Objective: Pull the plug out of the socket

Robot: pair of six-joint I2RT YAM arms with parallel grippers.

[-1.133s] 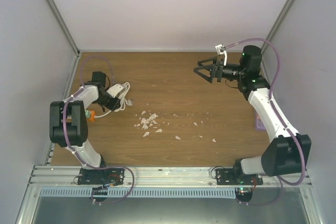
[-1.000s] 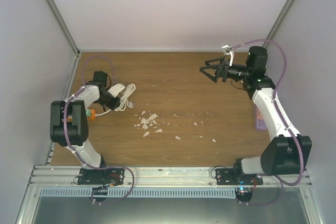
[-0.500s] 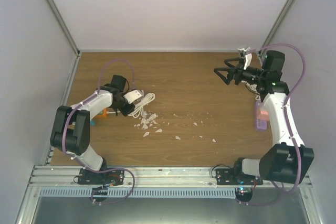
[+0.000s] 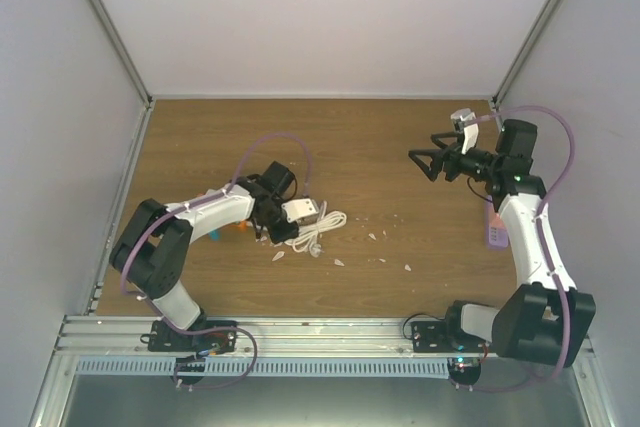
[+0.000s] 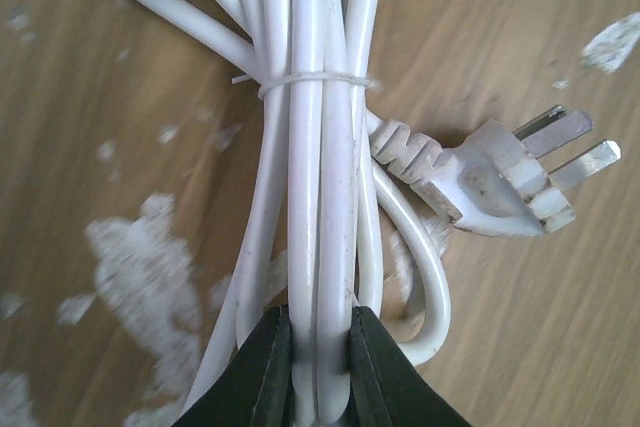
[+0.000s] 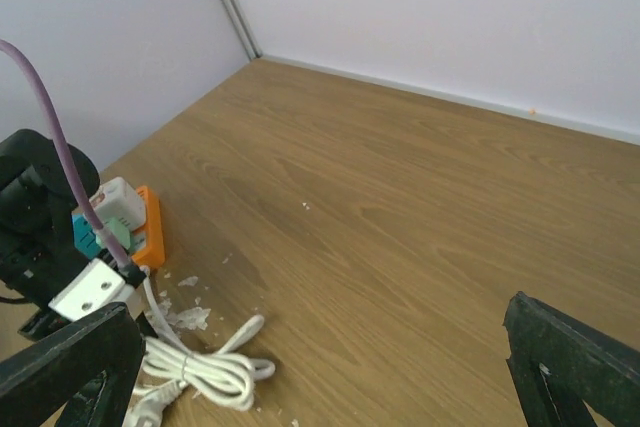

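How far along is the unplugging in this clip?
Done: the plug lies on the table with its prongs bare, apart from the orange socket strip. In hand: the left jaws are shut on the tied cable bundle beside the plug. Left: little, it seems, beyond letting go of the cable; the right jaws hang open at the far right, holding nothing.

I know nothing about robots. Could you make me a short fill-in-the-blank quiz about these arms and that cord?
1. The left gripper is shut on a bundled cable coloured ____.
2. The right gripper hangs above the table with its jaws ____.
3. The plug lies on the table, its metal prongs plugged into ____.
4. The socket block near the left arm has a base coloured ____.
Missing words: white; open; nothing; orange.
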